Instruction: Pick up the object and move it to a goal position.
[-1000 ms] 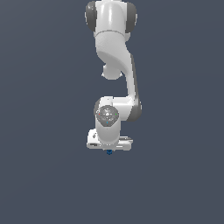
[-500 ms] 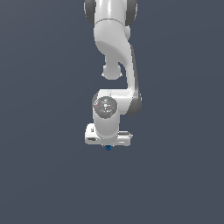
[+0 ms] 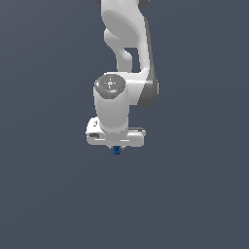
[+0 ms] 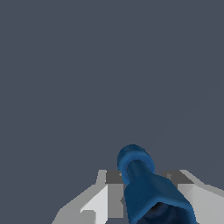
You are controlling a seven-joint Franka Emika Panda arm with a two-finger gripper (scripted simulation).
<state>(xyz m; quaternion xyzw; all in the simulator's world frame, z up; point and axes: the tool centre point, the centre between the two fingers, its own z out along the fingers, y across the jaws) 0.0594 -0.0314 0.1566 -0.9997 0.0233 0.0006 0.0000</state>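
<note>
STEP: carry phase, peg in grasp, goal position not visible | NEXT: likely a steady move to the goal without loosening the grip | TOOL: gripper (image 3: 116, 146) fingers (image 4: 103, 199) closed on the blue peg (image 4: 142, 181) | PEG: at 6 o'clock under the hand, tip poking out (image 3: 116, 151).

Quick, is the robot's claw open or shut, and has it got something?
Gripper: shut on the small dark-blue bolt-like peg, which pokes out between its white fingers.
</note>
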